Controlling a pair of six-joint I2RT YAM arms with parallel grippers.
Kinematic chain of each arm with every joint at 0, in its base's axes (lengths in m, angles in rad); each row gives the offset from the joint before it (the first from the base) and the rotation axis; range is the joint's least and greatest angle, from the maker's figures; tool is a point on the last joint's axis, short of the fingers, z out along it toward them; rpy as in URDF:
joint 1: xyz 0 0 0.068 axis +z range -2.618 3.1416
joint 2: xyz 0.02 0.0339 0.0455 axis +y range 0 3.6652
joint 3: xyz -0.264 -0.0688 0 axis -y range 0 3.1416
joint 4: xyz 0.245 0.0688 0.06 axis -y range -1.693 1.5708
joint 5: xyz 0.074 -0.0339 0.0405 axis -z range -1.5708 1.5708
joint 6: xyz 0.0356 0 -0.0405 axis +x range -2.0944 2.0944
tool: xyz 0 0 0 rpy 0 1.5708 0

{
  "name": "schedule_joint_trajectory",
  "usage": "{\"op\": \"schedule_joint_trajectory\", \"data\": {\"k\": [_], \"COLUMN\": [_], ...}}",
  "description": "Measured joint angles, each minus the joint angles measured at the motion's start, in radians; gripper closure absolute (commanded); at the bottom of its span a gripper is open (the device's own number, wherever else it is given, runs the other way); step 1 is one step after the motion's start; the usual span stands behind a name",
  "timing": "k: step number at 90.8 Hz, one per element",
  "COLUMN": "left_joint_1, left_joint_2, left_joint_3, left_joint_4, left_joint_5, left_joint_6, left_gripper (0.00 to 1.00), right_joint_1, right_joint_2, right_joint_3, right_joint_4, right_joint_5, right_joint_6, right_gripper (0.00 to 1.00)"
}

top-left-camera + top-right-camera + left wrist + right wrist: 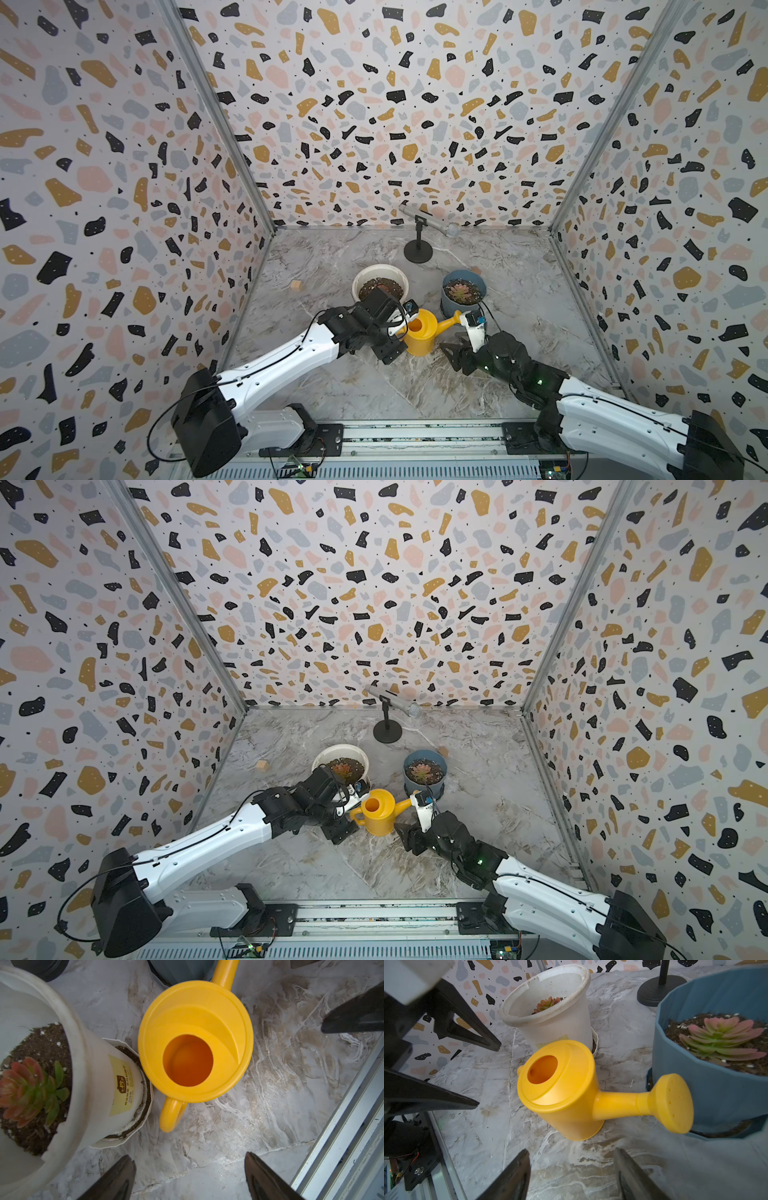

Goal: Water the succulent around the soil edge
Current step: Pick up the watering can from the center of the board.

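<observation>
The succulent (463, 291) (720, 1039), a pinkish-green rosette, sits in a blue-grey pot (453, 307) (716, 1095) at mid-table right. The soil edge (675, 1029) is a dark ring with white grit inside the pot rim. A yellow watering can (422, 332) (195, 1043) (560, 1088) stands upright on the table between the two pots. Its rose (672, 1103) is close to the blue-grey pot's wall. My left gripper (188, 1157) (485, 1075) is open on the can's handle side, holding nothing. My right gripper (571, 1150) (451, 353) is open just short of the can's near side, empty.
A wider white pot (378, 270) (79, 1064) with a similar rosette stands left of the can, almost touching it. A microphone stand (417, 249) is behind the pots. A small wooden cube (296, 285) lies at the left. Patterned walls enclose three sides.
</observation>
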Motion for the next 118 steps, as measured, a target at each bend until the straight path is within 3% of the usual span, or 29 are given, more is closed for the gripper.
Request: {"op": "schedule_joint_trajectory", "data": {"k": [9,42,118], "left_joint_1": [0.014,0.020,-0.029], "left_joint_2": [0.055,0.157,0.158], "left_joint_3": [0.017,0.047,0.005], "left_joint_4": [0.015,0.061,0.101], "left_joint_5": [0.019,0.028,0.027], "left_joint_6": [0.024,0.077,0.048], "left_gripper": [0.23,0.26,0.54], "right_joint_1": [0.000,0.000,0.000], "right_joint_2": [-0.006,-0.015,-0.018], "right_joint_3": [-0.002,-0.003,-0.003], "right_joint_4": [0.000,0.017,0.020], "right_joint_5": [-0.004,-0.027,-0.041], "right_joint_6": [-0.003,-0.014,-0.023], "right_gripper": [0.32,0.33,0.35]}}
